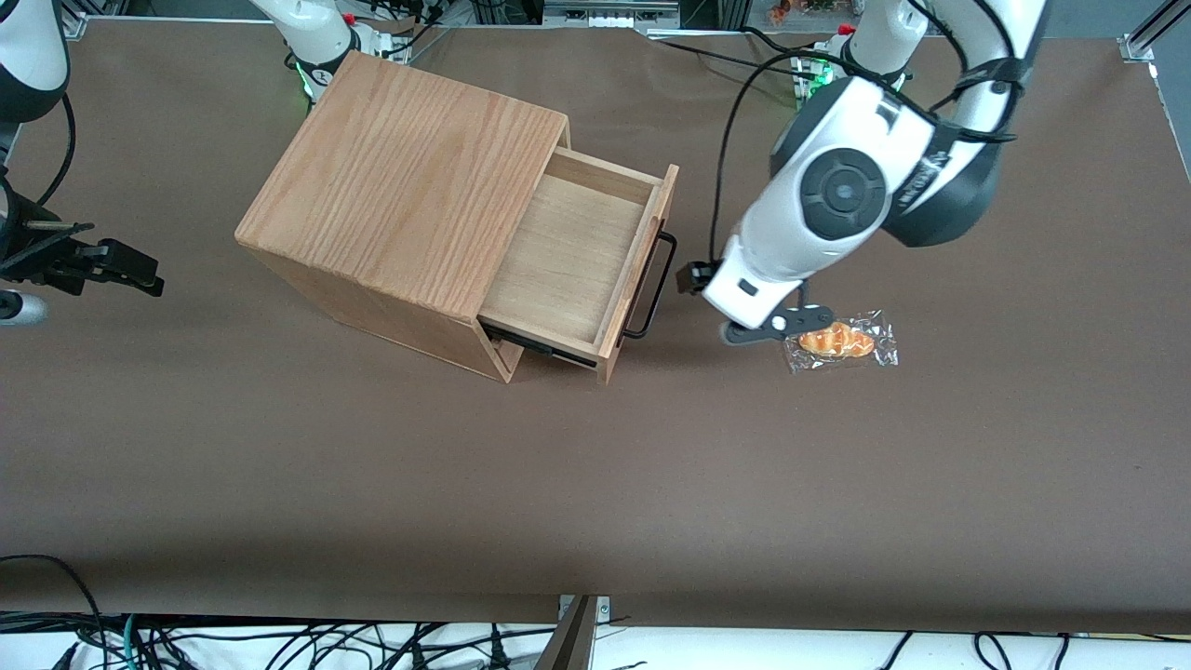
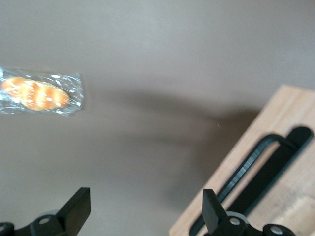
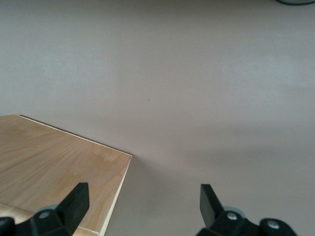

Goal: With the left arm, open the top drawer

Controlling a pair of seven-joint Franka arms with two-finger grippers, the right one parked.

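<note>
1. The drawer (image 1: 577,265) stands pulled well out of the oak box (image 1: 400,186), its pale inside showing, so the opening looks done.
2. The black handle (image 1: 656,284) is free; nothing grips it.
3. The left arm (image 1: 837,195) holds its gripper (image 2: 145,211) above the bench (image 1: 595,484), between handle and wrapped pastry (image 1: 840,341), jaws spread wide, empty.
4. What may remain: drawing clear.

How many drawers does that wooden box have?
1 shows. The drawer is pulled out. The gripper hangs open before the handle, touching nothing.
</note>
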